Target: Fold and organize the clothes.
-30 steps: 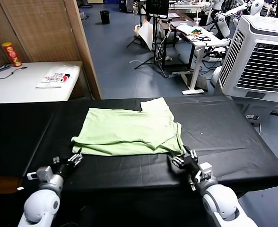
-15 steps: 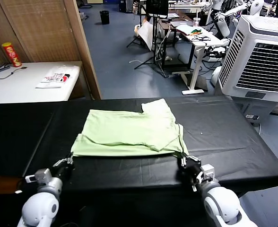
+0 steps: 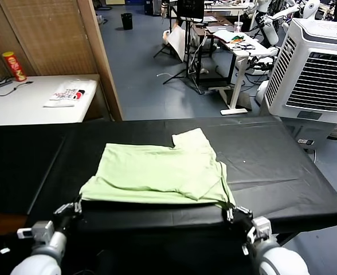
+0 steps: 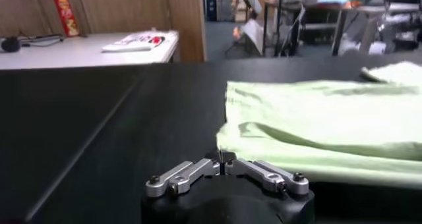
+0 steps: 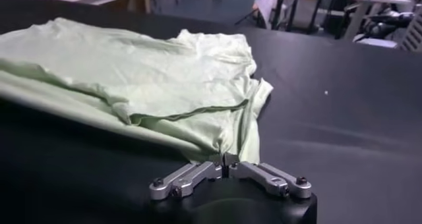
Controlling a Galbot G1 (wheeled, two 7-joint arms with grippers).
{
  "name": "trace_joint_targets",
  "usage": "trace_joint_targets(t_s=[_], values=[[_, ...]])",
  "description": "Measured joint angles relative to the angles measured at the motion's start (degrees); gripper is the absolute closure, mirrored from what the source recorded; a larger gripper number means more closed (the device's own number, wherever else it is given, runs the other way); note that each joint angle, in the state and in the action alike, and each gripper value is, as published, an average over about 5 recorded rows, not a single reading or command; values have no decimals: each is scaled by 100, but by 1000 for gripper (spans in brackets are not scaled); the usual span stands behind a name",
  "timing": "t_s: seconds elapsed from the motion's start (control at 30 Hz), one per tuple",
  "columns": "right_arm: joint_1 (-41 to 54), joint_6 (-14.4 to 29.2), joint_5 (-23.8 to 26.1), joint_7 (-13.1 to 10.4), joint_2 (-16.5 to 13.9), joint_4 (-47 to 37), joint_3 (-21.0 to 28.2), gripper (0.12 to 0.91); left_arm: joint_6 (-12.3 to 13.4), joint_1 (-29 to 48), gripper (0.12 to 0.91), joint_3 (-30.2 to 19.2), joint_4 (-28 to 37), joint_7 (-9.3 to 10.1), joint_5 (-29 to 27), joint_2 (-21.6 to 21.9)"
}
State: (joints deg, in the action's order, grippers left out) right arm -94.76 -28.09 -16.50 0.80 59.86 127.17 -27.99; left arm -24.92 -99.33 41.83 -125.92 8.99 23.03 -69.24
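The pale lime-green shirt [image 3: 157, 172] lies folded on the black table [image 3: 271, 154], its near edge close to the table's front. My left gripper [image 3: 77, 205] is shut on the shirt's near left corner; the left wrist view shows its jaws [image 4: 224, 161] closed at the edge of the fabric [image 4: 330, 113]. My right gripper [image 3: 230, 212] is opening, letting go of the near right corner; the right wrist view shows its jaws [image 5: 224, 165] at the bunched fabric [image 5: 132, 67]. A sleeve sticks out at the far right of the shirt.
A white side table [image 3: 19, 106] at the back left holds a white red-and-black-printed flat item [image 3: 70, 94] and a red can [image 3: 14, 66]. A wooden screen [image 3: 59, 34] stands behind it. A large air cooler [image 3: 317, 63] stands at the right.
Both grippers have drawn back toward the table's near edge, dragging the shirt's near edge toward me. The whole shirt has slid nearer.
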Motion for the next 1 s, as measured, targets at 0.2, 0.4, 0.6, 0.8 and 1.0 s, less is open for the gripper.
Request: trace_joint_targets(t_s=[0.2,0.4,0.6,0.8,1.0], values=[[-216,-65,-338,-54,-119,421,-258,235,-162,-229,494,81,-228,119,-3,3],[152,-112,-810,-231,-284,436,-555,227,-175,-63,253,213,-354,209,233,113],[1570,-162,-1180,-388,-550,-435,-275,227,-243,806,233,11,-21,337,998,426],[3312,-167,-1466,-570,-568,-1703,441,227,-416,2144,232,-467,900,432,1810,894],[4842,-155,-1488,-608,-253,-3227,1164,227,-640,3422,232,-1084,1968,469,2342,1277]])
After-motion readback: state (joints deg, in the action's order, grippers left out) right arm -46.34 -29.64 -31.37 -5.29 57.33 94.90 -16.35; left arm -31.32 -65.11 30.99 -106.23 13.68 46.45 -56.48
